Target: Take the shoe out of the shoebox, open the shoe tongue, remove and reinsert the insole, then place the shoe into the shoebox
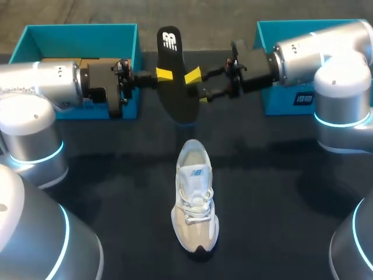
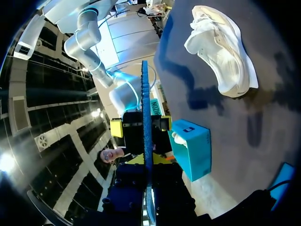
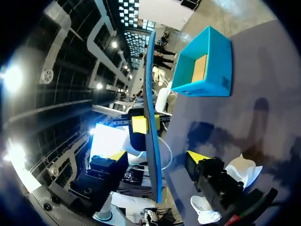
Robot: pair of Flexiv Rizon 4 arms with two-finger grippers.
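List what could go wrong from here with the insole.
1. Only the left gripper pinches the insole in mid-air, so it could slip or twist.
2. The right gripper stands open around the insole, close to the left's tips. They could clash.
3. The shoe lies unheld, so pushing the insole back in may shove it away.

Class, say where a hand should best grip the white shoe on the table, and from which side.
Probably the heel rim of the shoe, from above: it stands upright on its sole, opening upward, so one finger can slip inside, one outside.
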